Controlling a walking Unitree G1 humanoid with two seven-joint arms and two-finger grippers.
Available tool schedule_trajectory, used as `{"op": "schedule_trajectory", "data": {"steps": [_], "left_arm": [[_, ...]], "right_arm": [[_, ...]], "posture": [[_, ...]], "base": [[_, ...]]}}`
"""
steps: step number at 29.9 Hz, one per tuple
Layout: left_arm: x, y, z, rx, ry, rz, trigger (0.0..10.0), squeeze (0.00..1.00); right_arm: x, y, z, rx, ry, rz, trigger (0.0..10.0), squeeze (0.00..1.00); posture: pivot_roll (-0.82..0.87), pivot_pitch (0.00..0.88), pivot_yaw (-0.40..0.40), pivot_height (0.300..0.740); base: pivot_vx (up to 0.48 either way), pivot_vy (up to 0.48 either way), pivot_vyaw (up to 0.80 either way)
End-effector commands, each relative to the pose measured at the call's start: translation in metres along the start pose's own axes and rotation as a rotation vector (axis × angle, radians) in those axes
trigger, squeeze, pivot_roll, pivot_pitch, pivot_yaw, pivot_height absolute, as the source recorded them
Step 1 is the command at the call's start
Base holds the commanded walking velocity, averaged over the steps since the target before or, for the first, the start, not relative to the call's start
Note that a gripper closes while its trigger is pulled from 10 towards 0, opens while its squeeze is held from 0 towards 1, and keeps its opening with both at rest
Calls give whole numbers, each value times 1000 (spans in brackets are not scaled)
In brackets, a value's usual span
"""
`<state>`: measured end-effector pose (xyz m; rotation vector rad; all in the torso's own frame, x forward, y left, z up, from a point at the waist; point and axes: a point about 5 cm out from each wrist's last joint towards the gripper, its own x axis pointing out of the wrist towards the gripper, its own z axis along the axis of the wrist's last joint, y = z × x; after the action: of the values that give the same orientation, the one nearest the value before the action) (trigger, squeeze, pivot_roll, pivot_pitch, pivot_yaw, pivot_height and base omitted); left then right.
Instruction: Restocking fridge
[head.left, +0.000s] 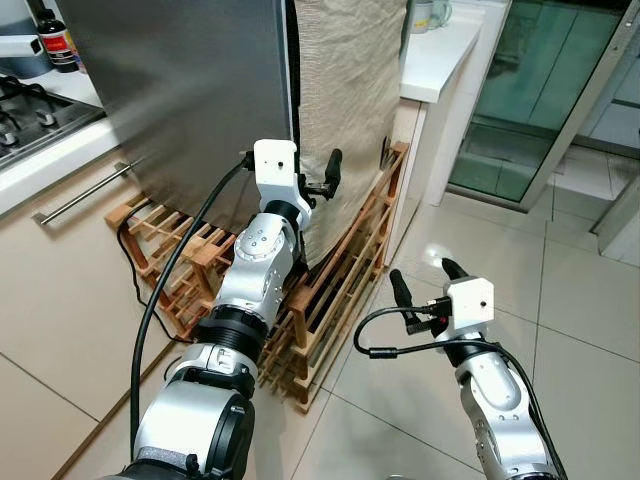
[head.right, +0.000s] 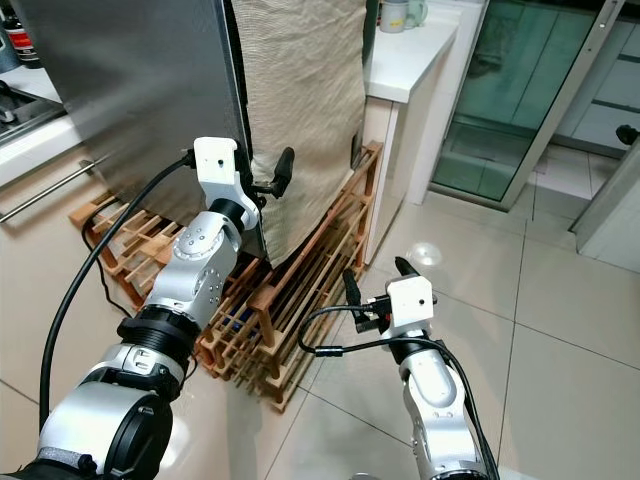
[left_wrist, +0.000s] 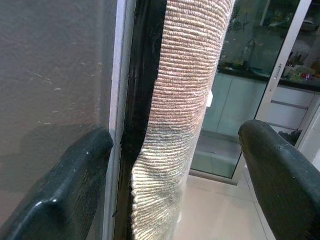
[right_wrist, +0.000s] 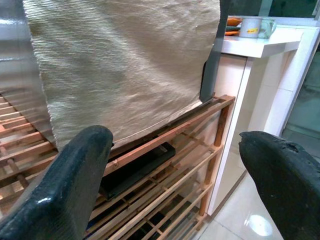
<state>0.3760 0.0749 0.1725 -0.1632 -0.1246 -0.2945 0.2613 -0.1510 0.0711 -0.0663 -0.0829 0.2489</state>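
A wooden rack (head.left: 340, 290) stood on the tiled floor (head.left: 580, 330), with a woven cloth (head.left: 345, 110) hanging above it. A white counter (head.left: 440, 50) carried a mug (right_wrist: 257, 27). A stove (head.left: 30, 115) and a dark bottle (head.left: 55, 40) sat at the left, glass doors (head.left: 545, 100) at the right.

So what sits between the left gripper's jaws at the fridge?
The fridge door's black edge strip and the hanging woven cloth, seen in the left wrist view; the left gripper is open around them.
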Motion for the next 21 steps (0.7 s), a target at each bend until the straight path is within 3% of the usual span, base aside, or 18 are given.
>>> {"op": "schedule_trajectory", "data": {"steps": [1,6,10,14,15,16,17,20,21], "left_arm": [[3,1,7,14,-24,-6,10000,0],[4,-10,8,40,-29,-70,10000,0],[12,-36,10,67,-32,-193,10000,0],[20,-74,14,14,-27,-343,10000,0],[20,-74,14,14,-27,-343,10000,0],[21,-90,18,-36,-36,-409,10000,0],[20,-116,26,-97,-59,-511,10000,0],[20,-125,29,-110,-70,-545,10000,0],[18,-137,32,-138,-80,-592,10000,0]], "right_arm": [[1,3,3,-2,-4,9,10000,0],[1,5,6,-1,-4,13,10000,0],[1,6,7,1,0,23,10000,0],[2,7,7,1,6,36,10000,0],[2,7,7,1,6,36,10000,0],[1,8,6,1,9,38,10000,0],[1,8,5,1,17,44,10000,0],[1,8,4,0,20,48,10000,0],[1,8,3,0,24,50,10000,0]], "posture": [[-146,0,66,740],[-143,0,64,740],[-133,0,56,740],[-141,0,59,740],[-141,0,59,740],[-142,0,58,740],[-149,0,61,740],[-150,0,62,740],[-152,0,63,740]], "base": [[0,0,0],[0,0,0],[0,0,0],[0,0,0],[0,0,0],[0,0,0],[0,0,0],[0,0,0],[0,0,0]]}}
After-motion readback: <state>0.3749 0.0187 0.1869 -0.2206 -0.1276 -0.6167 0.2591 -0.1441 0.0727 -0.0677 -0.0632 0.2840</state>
